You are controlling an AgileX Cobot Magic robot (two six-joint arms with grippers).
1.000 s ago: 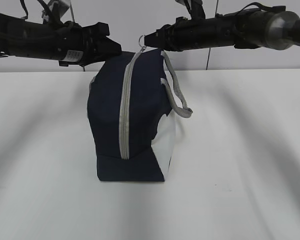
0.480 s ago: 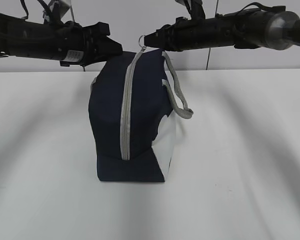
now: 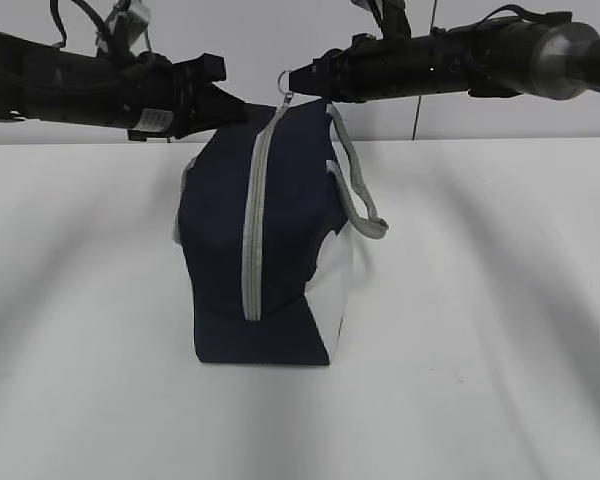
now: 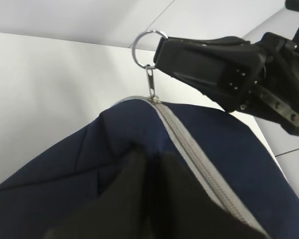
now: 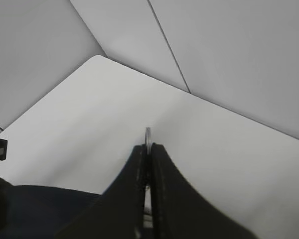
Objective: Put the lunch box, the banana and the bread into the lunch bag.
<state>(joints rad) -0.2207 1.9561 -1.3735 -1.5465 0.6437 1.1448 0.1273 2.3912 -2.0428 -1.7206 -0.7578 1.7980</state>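
We are pinching the ring (image 4: 148,41) at 12 o'clock on the bag (image 3: 263,250) with our right claw (image 3: 292,78) squeezed tight, while our left claw (image 4: 154,199) is nipping the blue cloth beside the zipper (image 3: 252,220) at 10 o'clock, holding the bag steady for zipping.

White table (image 3: 480,300) — plain surface (matte) — bearing the upright navy lunch bag (image 3: 265,250) near centre.

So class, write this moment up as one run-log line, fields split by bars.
phase: zipping the bag | right end effector: shut on ring pull | left end effector: pinching lunch bag top fabric | lunch box, banana, bread: not visible
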